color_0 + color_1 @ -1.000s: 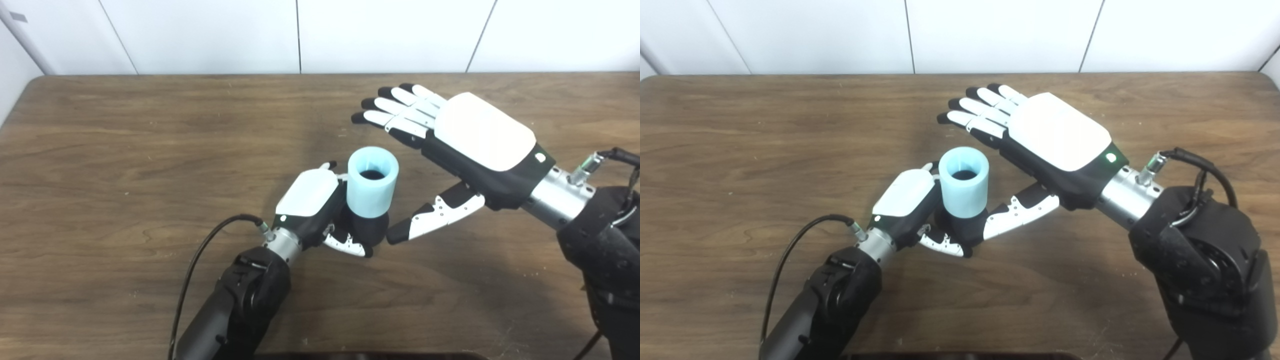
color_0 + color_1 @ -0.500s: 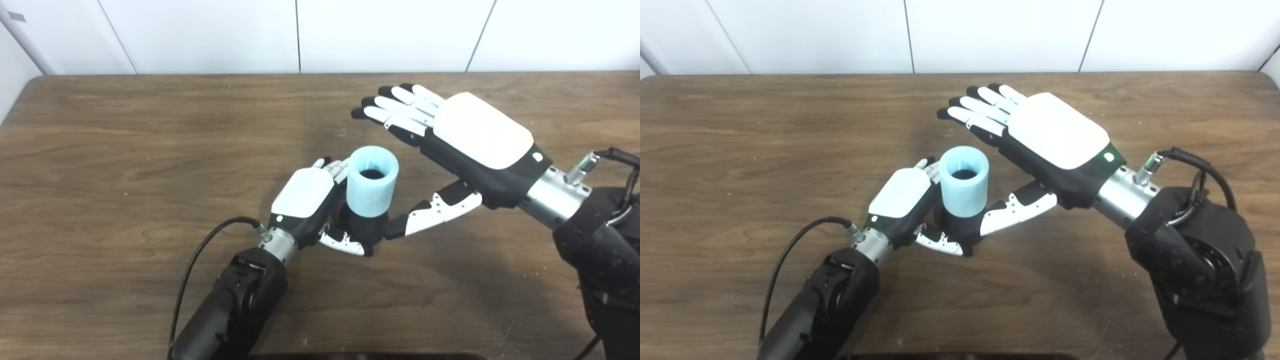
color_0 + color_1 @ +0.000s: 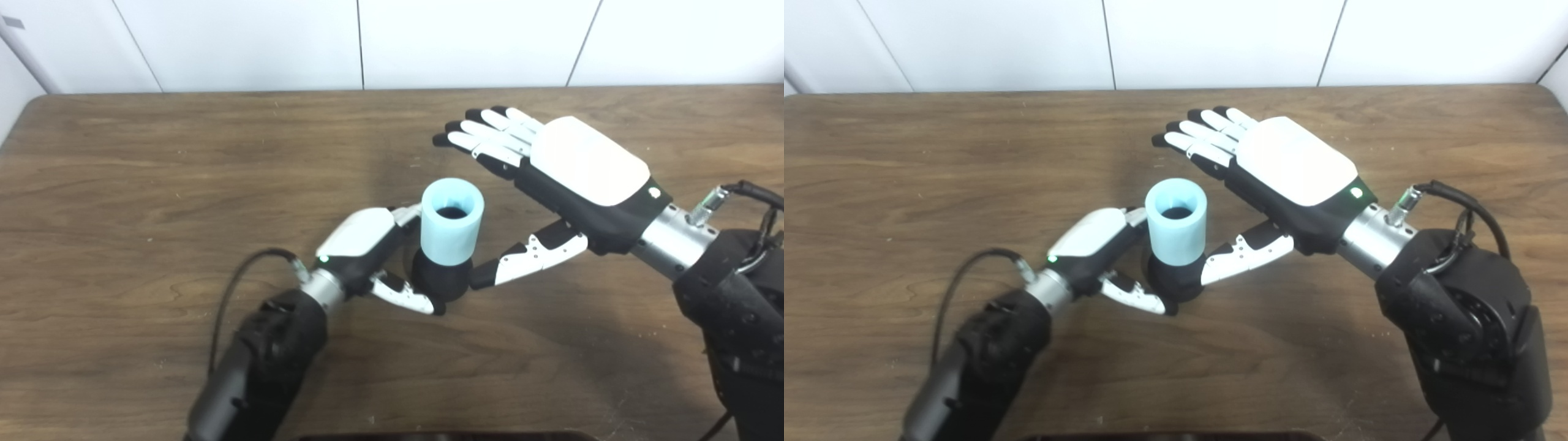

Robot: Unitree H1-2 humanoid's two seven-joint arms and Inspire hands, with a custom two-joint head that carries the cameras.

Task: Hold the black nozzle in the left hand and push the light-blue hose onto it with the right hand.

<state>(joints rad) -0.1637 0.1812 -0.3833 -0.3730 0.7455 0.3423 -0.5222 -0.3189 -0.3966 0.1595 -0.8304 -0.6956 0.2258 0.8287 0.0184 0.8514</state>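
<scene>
The light-blue hose [image 3: 452, 219], a short upright sleeve, sits on top of the black nozzle [image 3: 440, 279], its open mouth facing up and its long axis vertical. The assembly stands on the wooden table [image 3: 153, 184], just beyond the fingers of the left hand [image 3: 361, 245] and just below and to the thumb side of the right hand [image 3: 576, 171].

The left hand is the nearer of the two. Its thumb reaches to the nozzle's base and its fingers lie beside the hose, but the far side is hidden, so whether it truly clamps the nozzle cannot be told. The right hand is spread flat, palm down, holding nothing; its fingers point past the hose and only its thumb tip comes close to the nozzle.

Compared with a second ago, the left wrist has swung outward and its fingers have loosened from around the nozzle, while the right hand has barely changed. The hose and nozzle stand where they were. The joining looks done, judging by how the sleeve sits.
</scene>
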